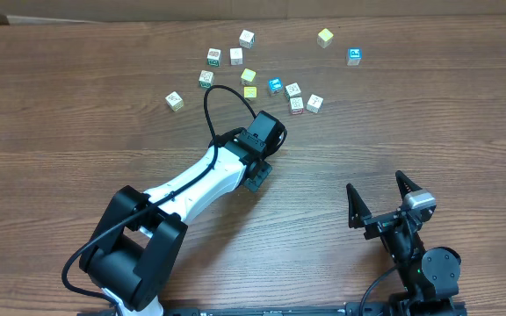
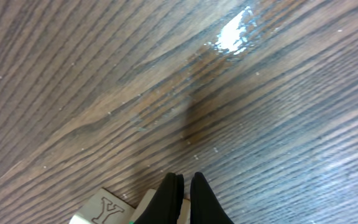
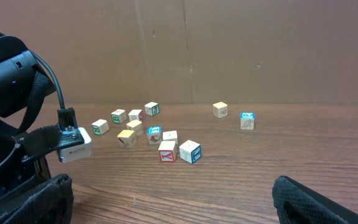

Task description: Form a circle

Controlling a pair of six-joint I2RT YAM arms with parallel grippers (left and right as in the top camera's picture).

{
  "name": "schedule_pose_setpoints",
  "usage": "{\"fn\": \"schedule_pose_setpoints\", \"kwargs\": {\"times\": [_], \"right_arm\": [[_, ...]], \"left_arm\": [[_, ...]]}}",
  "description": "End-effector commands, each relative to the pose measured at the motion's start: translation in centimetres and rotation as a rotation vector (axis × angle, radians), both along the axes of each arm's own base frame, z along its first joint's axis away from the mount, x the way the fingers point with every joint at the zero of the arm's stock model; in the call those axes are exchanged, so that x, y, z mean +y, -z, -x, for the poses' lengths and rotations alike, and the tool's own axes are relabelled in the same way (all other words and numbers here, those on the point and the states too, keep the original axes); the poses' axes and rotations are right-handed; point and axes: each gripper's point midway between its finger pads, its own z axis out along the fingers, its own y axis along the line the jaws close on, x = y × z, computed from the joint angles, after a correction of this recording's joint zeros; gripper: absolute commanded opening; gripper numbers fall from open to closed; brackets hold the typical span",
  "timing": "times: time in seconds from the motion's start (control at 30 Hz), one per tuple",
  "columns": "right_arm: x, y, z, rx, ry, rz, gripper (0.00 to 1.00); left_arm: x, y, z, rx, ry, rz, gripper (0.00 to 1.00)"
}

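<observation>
1. Overhead view: my left gripper (image 1: pixel 266 130) reaches across the brown wood-grain table (image 1: pixel 77 132) and ends just short of a scatter of small printed cubes. My wrist hides the fingertips here.
2. Same view: the makings of the circle (image 1: pixel 214 59) are a loose bunch of small whitish printed cubes, one green-faced, on the left of the scatter. Gaps show between them, so no ring is closed. A pale yellow cube (image 1: pixel 250 91) lies nearest my left wrist. My right gripper (image 1: pixel 380 200) sits by the near edge, well apart from every cube, jaws spread wide and empty.
3. Left wrist view: my left jaws are pressed together with nothing between the tips, over bare wood. A whitish cube printed with a Y (image 2: pixel 107 210) shows at the bottom edge, just beside my fingers (image 2: pixel 171 193). I cannot tell if it touches them.
4. Right wrist view: my right jaws frame the bottom corners, far apart. The cubes lie mid-table before a brown cardboard wall (image 3: pixel 229 50).
5. My judgement: I am at the nudging step, using the closed left jaws as a pusher. The next move calls for a low, gentle sweep that brings a stray cube in without scattering its neighbours.
</observation>
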Motion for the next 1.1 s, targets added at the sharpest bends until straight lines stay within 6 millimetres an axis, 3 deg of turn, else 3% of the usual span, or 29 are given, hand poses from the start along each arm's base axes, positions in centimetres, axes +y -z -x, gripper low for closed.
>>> {"fn": "schedule_pose_setpoints", "kwargs": {"times": [0.0, 0.17, 1.07], "right_arm": [[-0.1, 0.2, 0.0, -0.004, 0.007, 0.004, 1.0], [-0.1, 0.2, 0.0, -0.004, 0.007, 0.004, 1.0], [-0.1, 0.2, -0.1, -0.003, 0.007, 0.004, 1.0]], "left_arm": [[0.2, -0.6, -1.0, -0.032, -0.005, -0.017, 0.04], [0.6, 0.9, -0.5, 0.008, -0.004, -0.047, 0.04], [0.1, 1.2, 0.6, 0.063, 0.06, -0.037, 0.04]]}}
